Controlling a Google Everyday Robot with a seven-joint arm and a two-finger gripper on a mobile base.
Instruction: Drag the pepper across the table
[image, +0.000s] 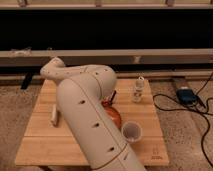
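Over the wooden table (42, 145), the gripper (112, 96) shows only a dark tip beside the orange bowl (116, 116); its grasp I cannot tell. The white arm (90, 120) covers the middle, so I cannot locate the pepper. Small print at the table's near right corner is unreadable.
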